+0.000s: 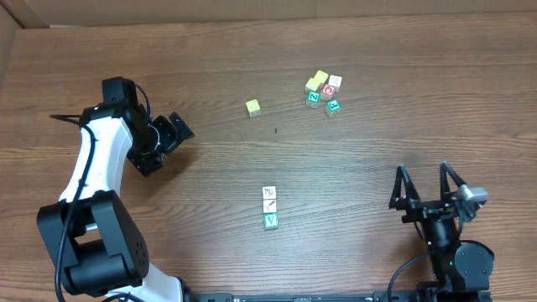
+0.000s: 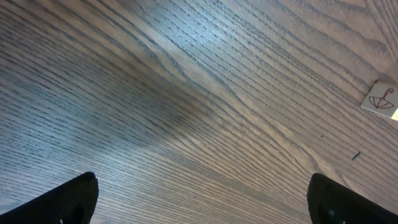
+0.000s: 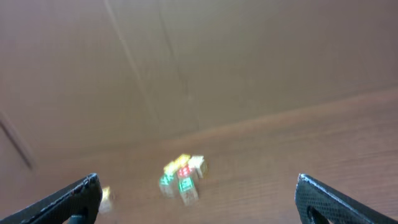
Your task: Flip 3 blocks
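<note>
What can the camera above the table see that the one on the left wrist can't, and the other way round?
Only overhead: the arms, the right tool, a column of three blocks mid-table, and a cluster of cubes toward the far right. Only left wrist: the wood grain close up and a red umbrella-like drawing on a cube at its right edge. Both: the table, the open left tool, and a small dark speck; the wrist's cube is probably the lone yellow cube seen overhead.
</note>
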You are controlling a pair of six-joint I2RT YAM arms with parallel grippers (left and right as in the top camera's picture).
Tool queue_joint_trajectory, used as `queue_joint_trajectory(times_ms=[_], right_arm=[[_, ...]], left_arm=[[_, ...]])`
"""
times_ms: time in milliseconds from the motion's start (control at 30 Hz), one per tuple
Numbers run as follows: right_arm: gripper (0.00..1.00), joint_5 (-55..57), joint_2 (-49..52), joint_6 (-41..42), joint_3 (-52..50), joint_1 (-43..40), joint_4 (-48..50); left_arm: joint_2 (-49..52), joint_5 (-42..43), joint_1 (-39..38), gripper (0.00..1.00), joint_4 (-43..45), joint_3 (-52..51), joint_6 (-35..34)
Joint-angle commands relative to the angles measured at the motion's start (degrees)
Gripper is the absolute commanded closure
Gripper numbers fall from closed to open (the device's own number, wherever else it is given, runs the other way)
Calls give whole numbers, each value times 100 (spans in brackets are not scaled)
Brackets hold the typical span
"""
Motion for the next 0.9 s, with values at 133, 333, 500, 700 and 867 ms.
queue_joint_trajectory(times_ms=[133,333,500,700,867], right_arm=[[0,-839,-59,-2059,-61,-22,-361],[0,-822,-59,-2028,-61,-22,-361],[0,-822,-59,-2026,-61,-22,-361],[0,-822,-59,-2028,-61,-20,-361],[0,-822,-59,-2028,-61,-20,-361]], left_arm=[[24,-15,9,0,-4,76,7],[24,-15,9,0,-4,76,7],[24,-15,9,0,-4,76,7],[24,-15,9,0,-4,76,7],[24,-15,9,0,-4,76,4]])
